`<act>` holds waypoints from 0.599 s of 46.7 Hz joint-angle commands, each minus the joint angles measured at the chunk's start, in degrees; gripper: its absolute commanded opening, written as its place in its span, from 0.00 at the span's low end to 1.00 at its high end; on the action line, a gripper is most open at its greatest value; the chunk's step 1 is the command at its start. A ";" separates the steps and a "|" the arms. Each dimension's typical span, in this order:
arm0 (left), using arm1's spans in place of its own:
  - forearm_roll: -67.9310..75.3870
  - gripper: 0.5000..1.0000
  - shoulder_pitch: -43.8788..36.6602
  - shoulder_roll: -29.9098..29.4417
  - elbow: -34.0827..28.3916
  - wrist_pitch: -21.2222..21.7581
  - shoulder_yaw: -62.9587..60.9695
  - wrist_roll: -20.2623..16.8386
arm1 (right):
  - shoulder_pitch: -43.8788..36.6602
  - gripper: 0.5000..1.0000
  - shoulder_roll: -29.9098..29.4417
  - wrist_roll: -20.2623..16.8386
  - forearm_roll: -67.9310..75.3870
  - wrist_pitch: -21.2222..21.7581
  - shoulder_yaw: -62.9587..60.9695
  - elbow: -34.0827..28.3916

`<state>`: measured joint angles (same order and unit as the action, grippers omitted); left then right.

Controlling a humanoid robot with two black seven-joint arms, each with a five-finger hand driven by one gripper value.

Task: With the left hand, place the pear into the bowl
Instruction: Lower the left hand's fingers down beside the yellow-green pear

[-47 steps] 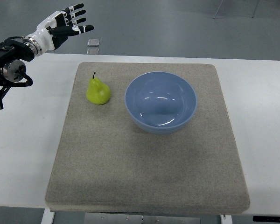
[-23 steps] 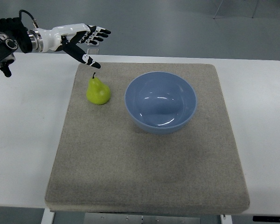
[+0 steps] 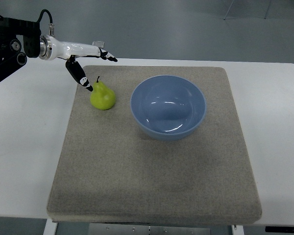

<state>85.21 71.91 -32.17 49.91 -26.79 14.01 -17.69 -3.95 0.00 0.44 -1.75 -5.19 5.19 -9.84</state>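
Observation:
A yellow-green pear [image 3: 103, 95] with a dark stem stands upright on the grey mat [image 3: 152, 161], left of the light blue bowl [image 3: 168, 106], which holds nothing. My left hand [image 3: 95, 68] comes in from the upper left and hovers just above and behind the pear. Its fingers [image 3: 107, 55] stretch out flat past the pear's far side, and the thumb [image 3: 82, 78] points down beside the pear's left shoulder. The hand is open and holds nothing. My right arm is out of sight.
The mat lies on a white table [image 3: 24, 147]. A small clear object [image 3: 97, 44] sits at the table's far edge, behind the hand. The grey floor [image 3: 186, 24] shows beyond.
My left hand has come down and turned edge-on, with the thumb swung down to the pear's left side. The pear and the bowl have stayed put.

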 commanded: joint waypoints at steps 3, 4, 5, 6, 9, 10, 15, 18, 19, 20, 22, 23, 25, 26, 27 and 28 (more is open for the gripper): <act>4.08 0.97 0.33 0.09 1.15 -0.02 -0.12 -1.47 | 0.00 0.85 0.00 0.00 0.00 0.00 0.00 0.00; 5.04 0.97 0.33 0.09 1.15 0.07 -0.12 -1.56 | 0.00 0.85 0.00 0.00 0.00 0.00 0.00 0.00; 5.92 0.97 0.25 0.26 1.15 0.07 -0.12 -1.56 | 0.00 0.85 0.00 0.00 0.00 0.00 0.00 0.00; 6.72 0.97 0.25 0.26 1.15 0.07 -0.12 -1.65 | 0.00 0.85 0.00 0.00 0.00 0.00 0.00 0.00; 8.13 0.97 0.24 0.61 1.15 0.16 -0.56 -1.65 | 0.00 0.85 0.00 0.00 0.00 0.00 0.00 0.00; 8.13 0.97 0.25 0.79 1.15 0.16 -0.56 -1.56 | 0.00 0.85 0.00 0.09 0.00 0.00 0.00 0.00; 8.04 0.97 0.07 1.05 1.15 0.16 -0.65 -1.56 | 0.00 0.85 0.00 0.00 0.00 0.00 0.00 0.00; 7.60 0.98 -0.19 1.67 1.07 0.24 -0.65 -1.56 | 0.00 0.85 0.00 0.00 0.00 0.00 0.00 0.00; 7.51 0.98 -0.19 1.93 1.07 0.25 -0.65 -1.56 | 0.00 0.85 0.00 0.00 0.00 0.00 0.00 0.00; 7.51 0.98 -0.28 2.11 1.07 0.25 -0.65 -1.56 | 0.00 0.85 0.00 0.00 0.00 0.09 0.00 0.00; 7.51 0.98 -0.37 2.20 1.07 0.25 -0.56 -1.56 | 0.00 0.85 0.00 0.00 0.00 0.00 0.00 0.00; 7.51 0.98 -0.46 2.28 1.07 0.25 -0.56 -1.56 | 0.00 0.85 0.00 0.00 0.00 0.00 0.00 0.00; 7.43 0.98 -0.89 2.63 1.07 0.59 -0.56 -1.65 | 0.00 0.85 0.00 0.00 0.00 0.00 0.00 0.00; 7.43 0.98 -1.33 2.98 1.07 0.86 -0.56 -1.65 | 0.00 0.85 0.00 0.00 0.00 0.00 0.00 0.00; 7.43 0.98 -1.77 3.34 0.98 0.86 -0.56 -1.73 | 0.00 0.85 0.00 0.00 0.00 0.00 0.00 0.00; 7.43 0.98 -2.04 3.60 0.89 0.95 -0.56 -1.73 | 0.00 0.85 0.00 0.00 0.00 0.00 0.00 0.00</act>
<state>92.65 70.81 -29.35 50.97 -26.15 13.47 -19.26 -3.95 0.00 0.44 -1.76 -5.18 5.18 -9.84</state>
